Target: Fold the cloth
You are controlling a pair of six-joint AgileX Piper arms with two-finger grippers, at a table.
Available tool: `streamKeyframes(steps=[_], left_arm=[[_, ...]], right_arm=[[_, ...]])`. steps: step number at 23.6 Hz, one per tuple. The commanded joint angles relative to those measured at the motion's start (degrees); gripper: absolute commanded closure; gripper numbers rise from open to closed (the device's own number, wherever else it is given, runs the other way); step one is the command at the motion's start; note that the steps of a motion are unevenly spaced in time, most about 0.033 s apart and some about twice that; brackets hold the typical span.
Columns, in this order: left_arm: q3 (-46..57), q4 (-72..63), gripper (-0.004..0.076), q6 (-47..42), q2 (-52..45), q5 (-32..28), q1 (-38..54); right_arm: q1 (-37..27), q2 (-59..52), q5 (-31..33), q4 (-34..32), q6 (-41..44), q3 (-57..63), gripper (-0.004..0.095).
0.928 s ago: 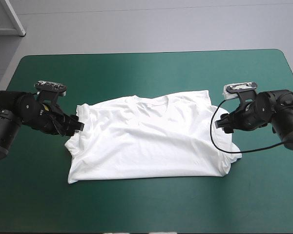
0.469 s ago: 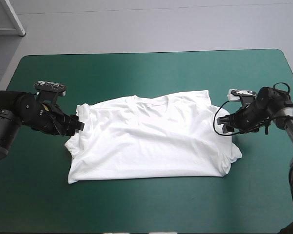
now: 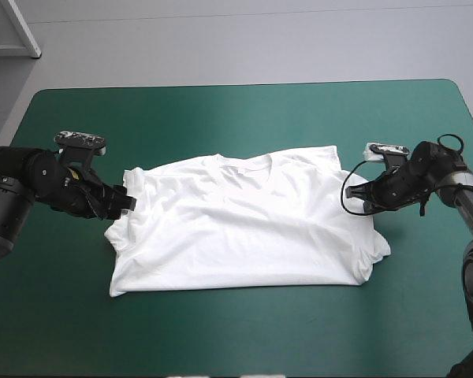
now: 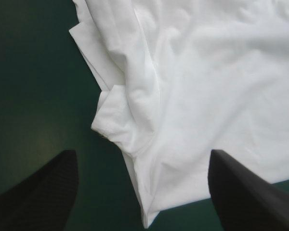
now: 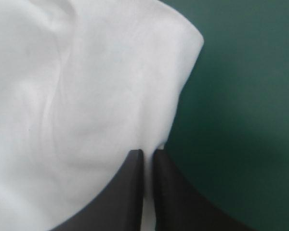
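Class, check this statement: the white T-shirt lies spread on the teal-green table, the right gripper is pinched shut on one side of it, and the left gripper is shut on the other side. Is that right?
One detail is wrong. The left gripper is open: the left wrist view shows its fingers wide apart over the T-shirt. The right gripper is indeed shut on it, on the table.

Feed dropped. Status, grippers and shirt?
Left gripper open at T-shirt edge. Right gripper shut on opposite edge. T-shirt spread flat. Nothing in the way.

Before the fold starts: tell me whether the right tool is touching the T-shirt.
Touching. Right wrist view: the right tool is all but shut, with the T-shirt pinched in it.
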Motion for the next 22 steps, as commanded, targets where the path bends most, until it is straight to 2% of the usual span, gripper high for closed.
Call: streamKeyframes(steps=[1, 10, 15, 17, 18, 22], left_arm=[[-1.8, -0.63, 0.0176, -0.56, -1.58, 2.48, -0.16], [-1.8, -0.4, 0.0176, -0.3, -1.58, 2.48, -0.16], [-1.8, -0.4, 0.0176, 0.17, -1.58, 2.48, -0.16], [-1.8, -0.4, 0.0176, 0.44, -1.58, 2.36, -0.16], [-1.8, -0.4, 0.0176, 1.23, -1.58, 2.36, -0.16], [-1.8, -0.4, 0.0176, 1.37, -1.58, 2.36, -0.16]], right_arm=[[-0.39, -2.39, -1.96, 0.37, -0.73, -1.65, 0.0927], [-0.39, -6.33, -2.22, -7.2, 8.57, -1.65, 0.0927], [1.52, -11.39, -2.35, 0.34, 5.19, -1.65, 0.0926], [5.7, -12.85, -2.35, 5.91, 0.76, -1.65, 0.0926], [9.96, -12.84, -2.35, 8.12, -0.17, -1.65, 0.0927], [21.8, -10.84, -5.37, 7.82, 0.81, -1.65, 0.0926]])
